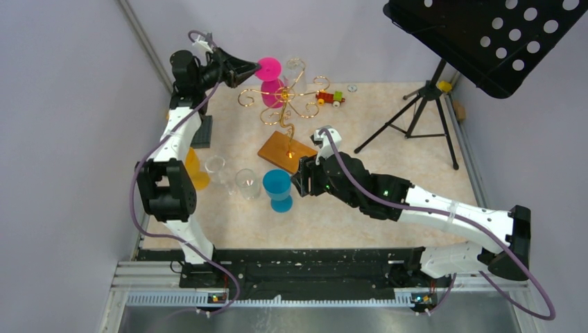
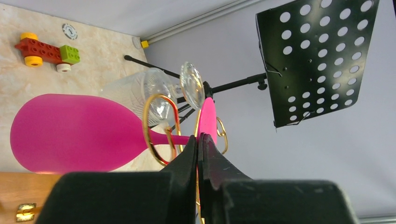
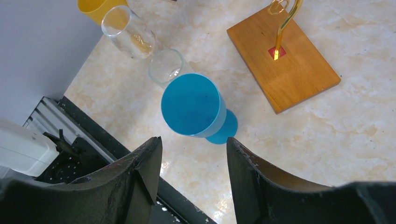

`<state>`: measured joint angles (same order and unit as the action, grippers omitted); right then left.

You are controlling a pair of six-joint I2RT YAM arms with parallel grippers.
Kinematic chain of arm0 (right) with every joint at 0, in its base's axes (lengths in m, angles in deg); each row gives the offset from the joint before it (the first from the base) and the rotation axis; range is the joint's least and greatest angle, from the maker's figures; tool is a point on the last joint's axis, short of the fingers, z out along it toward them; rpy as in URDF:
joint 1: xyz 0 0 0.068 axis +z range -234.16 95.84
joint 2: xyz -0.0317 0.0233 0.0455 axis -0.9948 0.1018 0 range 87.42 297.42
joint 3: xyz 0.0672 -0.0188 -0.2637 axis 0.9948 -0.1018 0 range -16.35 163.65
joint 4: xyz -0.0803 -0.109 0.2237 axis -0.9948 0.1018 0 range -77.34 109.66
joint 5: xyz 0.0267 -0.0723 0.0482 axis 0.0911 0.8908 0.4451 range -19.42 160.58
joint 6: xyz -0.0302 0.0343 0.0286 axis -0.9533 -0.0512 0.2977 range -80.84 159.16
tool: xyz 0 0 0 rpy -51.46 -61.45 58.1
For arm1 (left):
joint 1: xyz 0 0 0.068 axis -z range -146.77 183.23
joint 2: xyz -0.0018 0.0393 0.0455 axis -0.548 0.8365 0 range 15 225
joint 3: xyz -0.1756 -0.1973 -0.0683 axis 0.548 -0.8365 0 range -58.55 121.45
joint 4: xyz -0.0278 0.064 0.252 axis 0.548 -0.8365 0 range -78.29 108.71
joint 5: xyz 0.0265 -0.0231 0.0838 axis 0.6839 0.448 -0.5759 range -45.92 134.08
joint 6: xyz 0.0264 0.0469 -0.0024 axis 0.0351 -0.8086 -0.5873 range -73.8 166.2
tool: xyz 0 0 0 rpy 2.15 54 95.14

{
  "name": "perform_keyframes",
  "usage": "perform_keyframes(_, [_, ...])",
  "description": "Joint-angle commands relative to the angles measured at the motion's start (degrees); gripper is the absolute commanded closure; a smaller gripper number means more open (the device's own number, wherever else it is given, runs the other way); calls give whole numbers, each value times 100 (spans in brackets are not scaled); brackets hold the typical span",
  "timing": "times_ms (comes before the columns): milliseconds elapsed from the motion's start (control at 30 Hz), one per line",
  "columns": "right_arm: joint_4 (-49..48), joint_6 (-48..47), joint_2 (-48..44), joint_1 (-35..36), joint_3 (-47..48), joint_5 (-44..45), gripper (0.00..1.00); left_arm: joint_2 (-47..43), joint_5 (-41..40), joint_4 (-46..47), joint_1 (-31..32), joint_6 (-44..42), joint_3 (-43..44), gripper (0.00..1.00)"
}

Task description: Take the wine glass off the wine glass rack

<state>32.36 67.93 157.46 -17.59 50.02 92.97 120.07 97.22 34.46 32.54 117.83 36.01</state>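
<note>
One glass [image 2: 70, 133]: pink, hanging from the rack's wire loop on the side toward the far-left corner, stem inside the loop.
Rack [image 1: 286, 152]: mid-bench, nearer the far edge.
Left end effector [image 2: 198, 137]: closed on the glass's foot.
Right end effector [image 3: 194, 144]: half open, empty, above the blue cup [image 3: 194, 105].
Done: grip taken.
Remaining: probably sliding the stem out and lifting clear.

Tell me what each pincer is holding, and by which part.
The left pincer grips the pink wine glass by its foot; the right pincer holds nothing.
</note>
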Motion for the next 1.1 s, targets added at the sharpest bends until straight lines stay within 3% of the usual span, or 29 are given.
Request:
perform_keyframes(0, [-185,67,-86,-38,-8,-41,45,-605,126,84,-52,-215,-123,100])
perform_keyframes(500, [-220,93,-113,-34,-28,-51,45,-1334,-212,-500,-582,-783,-680,100])
perform_keyframes(700, [-251,93,-116,-37,-44,-66,45,-1923,-723,-1314,-949,-1418,-722,100])
perform_keyframes(900, [-378,39,-137,-38,-66,-281,29,-2693,-1149,-2248,-1082,-2301,-529,100])
perform_keyframes(1067, [-593,45,-273,-38,-174,-350,27,-3085,-968,-2362,-1091,-2241,-301,100])
